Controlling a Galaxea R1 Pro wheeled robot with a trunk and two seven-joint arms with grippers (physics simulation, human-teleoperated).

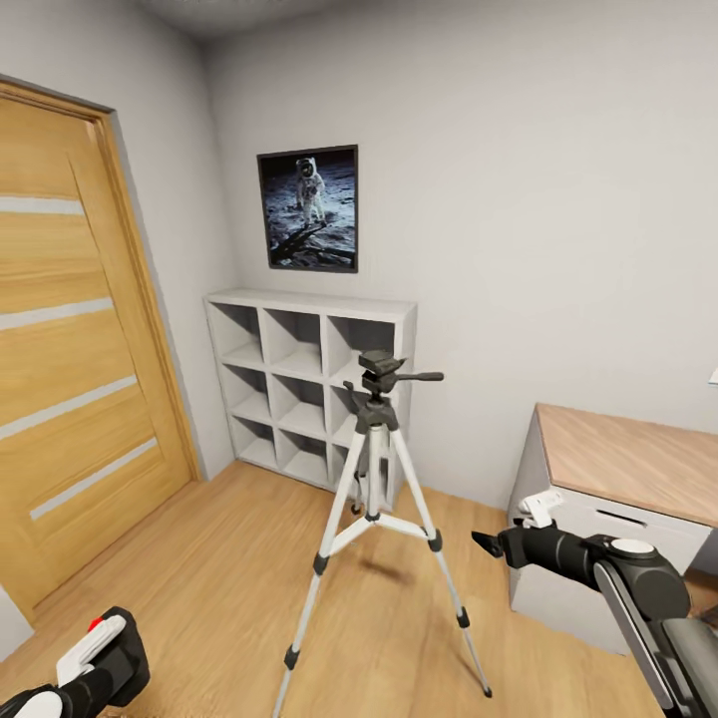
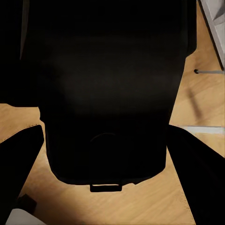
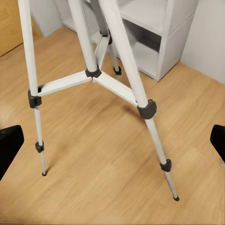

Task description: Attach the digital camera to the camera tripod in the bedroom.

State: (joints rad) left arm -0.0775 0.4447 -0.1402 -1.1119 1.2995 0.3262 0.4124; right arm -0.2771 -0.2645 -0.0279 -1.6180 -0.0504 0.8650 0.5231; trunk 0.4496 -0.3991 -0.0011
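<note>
Left gripper (image 2: 105, 154) at 7 o'clock in the head view, low over the wood-plank floor (image 1: 209, 588), closed upon the digital camera (image 2: 108, 93); in the left wrist view, black fingers (image 2: 18, 164) pressed against both flanks of the matte-black body, a small tab visible at its lower edge. In the head view, same camera (image 1: 115, 658) seen as a black block with a white part and a red dot beside it. Right gripper (image 1: 487, 543) at 4 o'clock, arm extended, pointed toward the camera tripod (image 1: 377, 519) but well apart from it; in the right wrist view, fingertips (image 3: 8, 143) set wide at opposite borders, spread fully, nothing between them, nothing held. Tripod standing upright at centre on the floor, three silver-white legs splayed, black collars at the joints, braces meeting at a central column, black head on top with side handle pointing to 3 o'clock; top plate bare. White cube shelving (image 1: 299, 384) just behind the tripod against the grey wall (image 1: 529, 199); framed astronaut picture (image 1: 308, 207) above it at 11 o'clock. Oak door (image 1: 70, 369) with pale horizontal strips at 9 o'clock. Desk (image 1: 628, 464) with wooden top and white drawer front at 3 o'clock, behind the right arm.
</note>
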